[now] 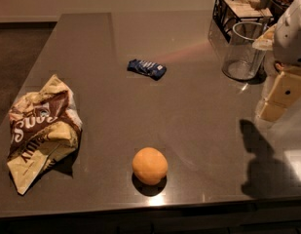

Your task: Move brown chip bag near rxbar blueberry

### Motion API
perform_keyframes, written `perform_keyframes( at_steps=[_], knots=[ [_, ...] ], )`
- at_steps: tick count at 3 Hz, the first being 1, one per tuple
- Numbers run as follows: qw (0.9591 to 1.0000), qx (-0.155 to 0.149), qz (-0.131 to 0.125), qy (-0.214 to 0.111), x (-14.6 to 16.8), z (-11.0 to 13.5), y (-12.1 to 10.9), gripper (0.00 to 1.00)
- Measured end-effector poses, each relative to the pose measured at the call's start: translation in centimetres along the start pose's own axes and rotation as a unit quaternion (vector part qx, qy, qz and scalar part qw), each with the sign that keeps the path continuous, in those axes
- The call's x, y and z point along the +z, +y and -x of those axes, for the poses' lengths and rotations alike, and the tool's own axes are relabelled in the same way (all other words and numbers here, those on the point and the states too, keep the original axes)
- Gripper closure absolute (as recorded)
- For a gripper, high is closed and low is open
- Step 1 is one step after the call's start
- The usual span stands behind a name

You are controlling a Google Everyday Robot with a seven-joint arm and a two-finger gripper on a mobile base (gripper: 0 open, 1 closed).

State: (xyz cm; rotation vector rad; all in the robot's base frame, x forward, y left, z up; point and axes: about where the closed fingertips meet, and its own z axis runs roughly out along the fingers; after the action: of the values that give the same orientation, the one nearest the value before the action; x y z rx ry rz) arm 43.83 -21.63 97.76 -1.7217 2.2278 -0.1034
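Fingers (286, 89) of the gripper (277, 101) stand apart and empty at the right edge, and the brown chip bag (40, 130) lies at lower left, well apart from the rxbar blueberry (147, 68) at upper centre, so the whole move remains.

Open counter (198, 126) between brown chip bag (40, 130) at left and rxbar blueberry (147, 68); orange ball (149, 165) near front edge, off that line. Gripper (278, 100) at right, beside glass jar (242, 50).
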Motion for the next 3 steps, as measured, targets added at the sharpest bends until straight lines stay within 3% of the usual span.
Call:
perform_keyframes(
  at_steps=[1, 3],
  knots=[
    [1.0, 0.0, -0.001, -0.001, -0.1, 0.1, 0.0, 0.0],
    [0.9977, 0.0, 0.043, -0.053, 2.1, 6.3, -0.4, 0.0]
  ],
)
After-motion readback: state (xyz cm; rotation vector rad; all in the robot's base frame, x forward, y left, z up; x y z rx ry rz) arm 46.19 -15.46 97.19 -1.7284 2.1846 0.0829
